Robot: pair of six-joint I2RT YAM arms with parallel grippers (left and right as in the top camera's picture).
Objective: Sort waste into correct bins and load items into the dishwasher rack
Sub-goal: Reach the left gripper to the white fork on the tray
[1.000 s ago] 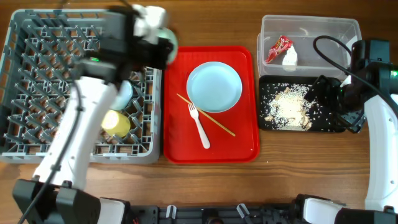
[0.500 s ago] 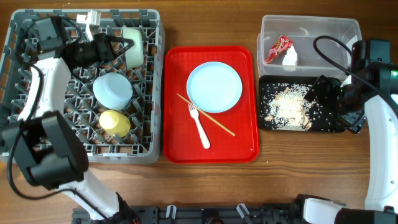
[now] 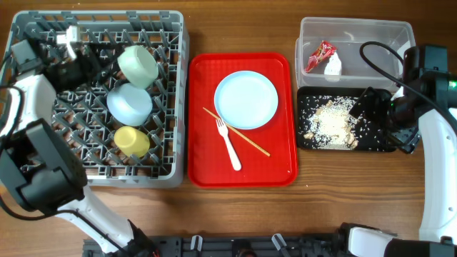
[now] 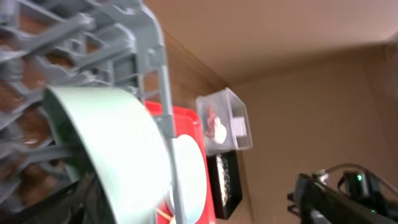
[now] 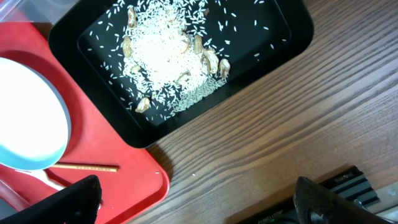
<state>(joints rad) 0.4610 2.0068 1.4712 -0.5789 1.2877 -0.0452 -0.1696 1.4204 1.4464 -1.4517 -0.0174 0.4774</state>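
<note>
My left end effector [image 3: 98,66] sat over the rack [image 3: 43,168], just beside a mint bowl [image 3: 138,66] lying on its side; its fingers were apart. The second bowl [image 3: 129,104] and the yellow cup [image 3: 132,140] sat in the same rack. My right end effector [image 5: 205,202] hung spread wide by the black tray [image 5: 286,37] of rice [image 5: 165,59]. The plate [image 3: 246,99], fork [image 3: 229,145] and chopsticks [image 3: 239,133] lay on the red tray [image 3: 207,164].
</note>
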